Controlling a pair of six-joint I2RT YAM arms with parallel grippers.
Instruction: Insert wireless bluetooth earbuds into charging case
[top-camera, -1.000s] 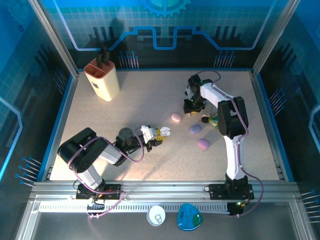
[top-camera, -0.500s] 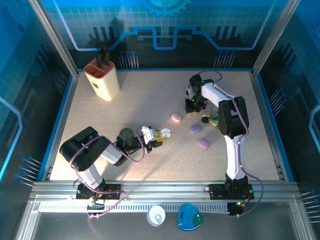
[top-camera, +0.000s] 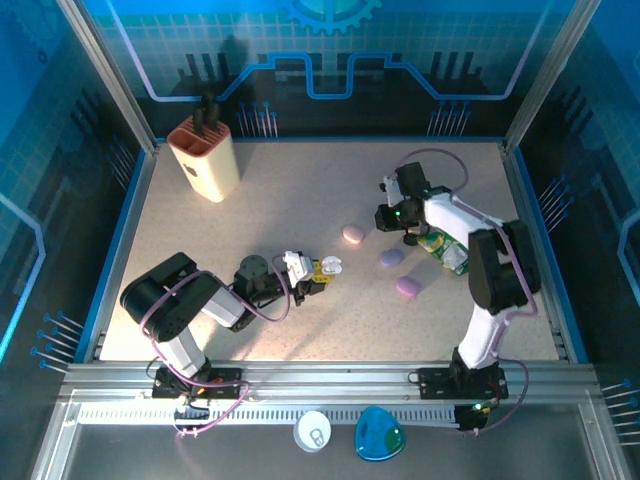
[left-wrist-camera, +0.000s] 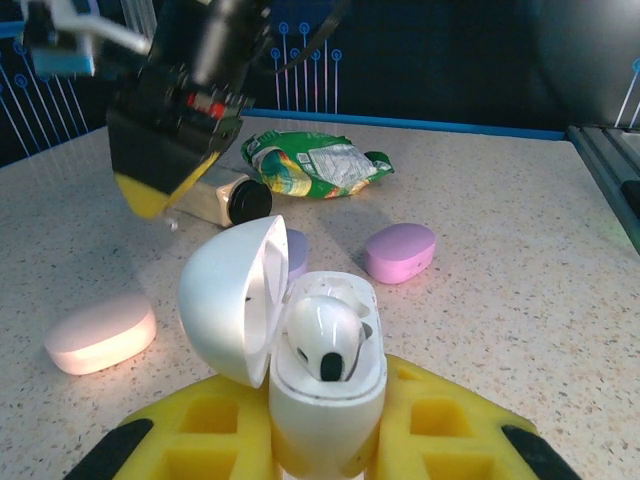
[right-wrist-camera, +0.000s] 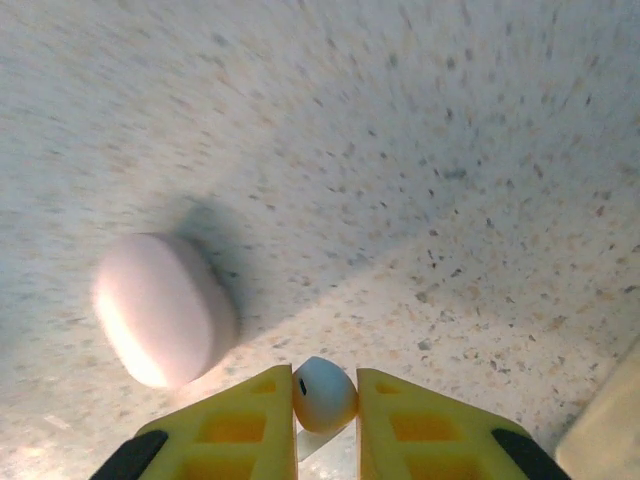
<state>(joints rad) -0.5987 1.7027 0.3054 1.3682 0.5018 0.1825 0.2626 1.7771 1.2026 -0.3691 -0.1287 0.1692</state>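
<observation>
My left gripper (left-wrist-camera: 325, 440) is shut on a white charging case (left-wrist-camera: 325, 385), held upright with its lid (left-wrist-camera: 232, 300) swung open to the left. One white earbud (left-wrist-camera: 325, 335) sits in the case. In the top view that case (top-camera: 330, 266) is near the table's middle. My right gripper (right-wrist-camera: 324, 400) is shut on a second white earbud (right-wrist-camera: 324, 392), pinched between the yellow fingers (right-wrist-camera: 250, 425) above the table, just right of a closed pink case (right-wrist-camera: 165, 308). From above, the right gripper (top-camera: 390, 216) hangs right of that pink case (top-camera: 353, 234).
A lavender case (top-camera: 391, 257) and a purple-pink case (top-camera: 407, 287) lie closed between the arms. A green packet (top-camera: 445, 248) and a small black-capped cylinder (left-wrist-camera: 225, 198) lie under the right arm. A beige holder (top-camera: 204, 160) stands at the back left.
The right gripper's jaws have closed and it now holds the earbud. The right arm's elbow has swung out to the right. The left arm and its case have stayed put.
</observation>
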